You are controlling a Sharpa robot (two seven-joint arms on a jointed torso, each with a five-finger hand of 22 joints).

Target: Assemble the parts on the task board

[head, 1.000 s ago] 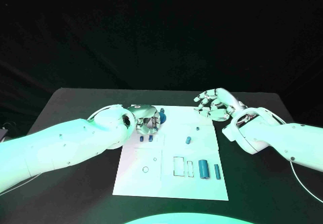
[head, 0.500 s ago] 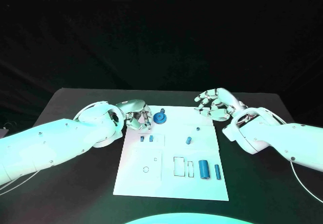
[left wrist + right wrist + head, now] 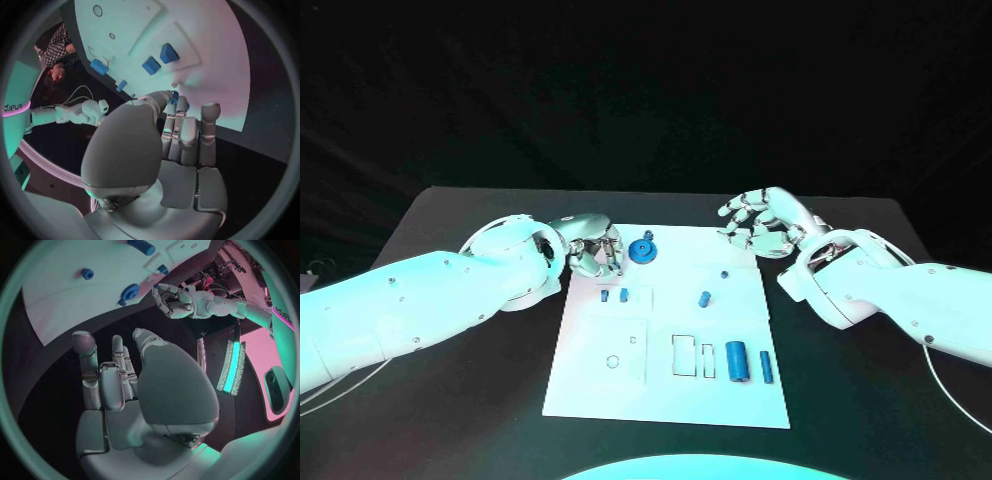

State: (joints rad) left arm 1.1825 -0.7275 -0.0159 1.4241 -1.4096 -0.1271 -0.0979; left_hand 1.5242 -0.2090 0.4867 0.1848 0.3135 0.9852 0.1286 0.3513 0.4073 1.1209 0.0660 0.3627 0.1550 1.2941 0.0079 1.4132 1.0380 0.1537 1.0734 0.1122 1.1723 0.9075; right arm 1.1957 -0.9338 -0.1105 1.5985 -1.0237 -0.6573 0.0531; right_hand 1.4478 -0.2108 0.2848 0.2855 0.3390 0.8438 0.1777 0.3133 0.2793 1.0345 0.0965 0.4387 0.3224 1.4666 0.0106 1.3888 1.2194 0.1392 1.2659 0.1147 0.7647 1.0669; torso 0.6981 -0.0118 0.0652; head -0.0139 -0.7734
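Since the round blue part (image 3: 642, 250) stands with a small blue one at the far edge of the task board (image 3: 646, 395), just beside the left robot hand (image 3: 593, 248), the step in hand looks like seating or fetching the next piece, and it would go best with a slow approach from above, fingers kept clear of parts already placed. One black tabletop (image 3: 459, 400) carries one board. Two robot hands: the left has its fingers curled together on a small piece; the right robot hand (image 3: 762, 224) hovers off the board's far corner, fingers loosely bent, empty. About eight blue parts show: two tall ones (image 3: 736, 359) near, small ones mid-board (image 3: 704, 298).
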